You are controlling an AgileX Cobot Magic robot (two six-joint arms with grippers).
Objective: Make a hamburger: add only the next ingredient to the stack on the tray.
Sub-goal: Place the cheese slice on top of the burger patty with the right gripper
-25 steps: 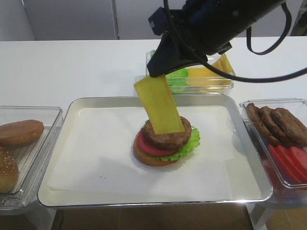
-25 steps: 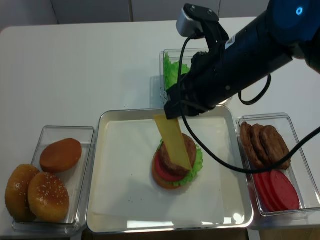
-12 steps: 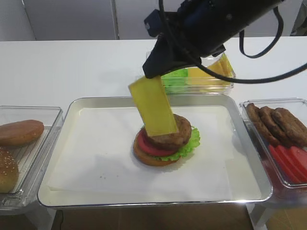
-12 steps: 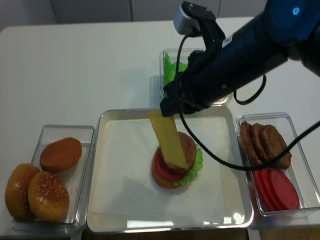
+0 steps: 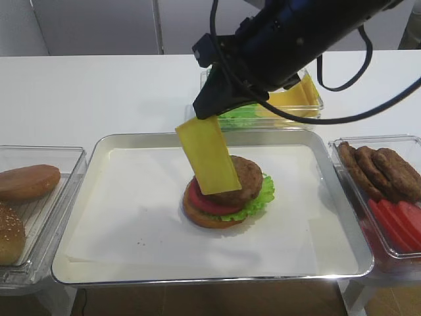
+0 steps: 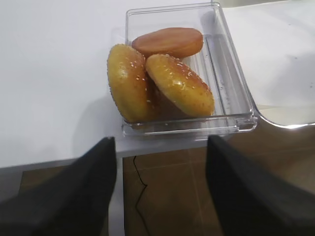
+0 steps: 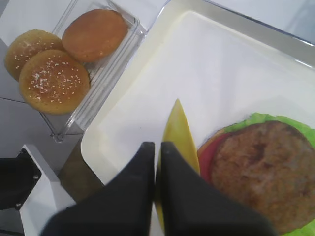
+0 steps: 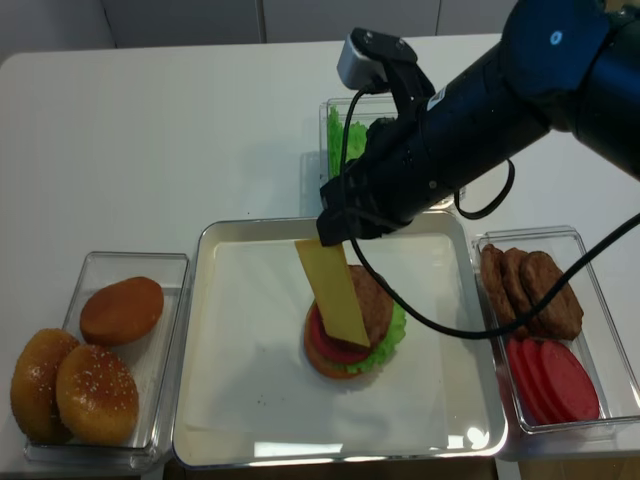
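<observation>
A thin yellow cheese slice (image 5: 207,158) hangs tilted over the left side of the stack, with my right gripper (image 5: 205,113) shut on its top edge. In the right wrist view the black fingers (image 7: 142,187) pinch the cheese slice (image 7: 180,132) edge-on beside the brown patty (image 7: 261,172). The stack (image 8: 370,305) of bun, tomato, lettuce and patty sits mid-tray on white paper. The metal tray (image 5: 99,148) lies at the centre. My left gripper (image 6: 160,145) is open and holds nothing, off the table's front edge near the bun bin.
A clear bin of buns (image 5: 26,184) stands left of the tray. Another bin with patties (image 5: 381,171) and tomato slices (image 5: 398,220) stands to the right. Behind the tray is a bin of lettuce and cheese (image 5: 293,102). The right arm crosses above the tray's back edge.
My right gripper has carried the cheese slice leftward and slightly lower. Its lower end has shifted from over the patty to the stack's left side. The left gripper's motion cannot be told.
</observation>
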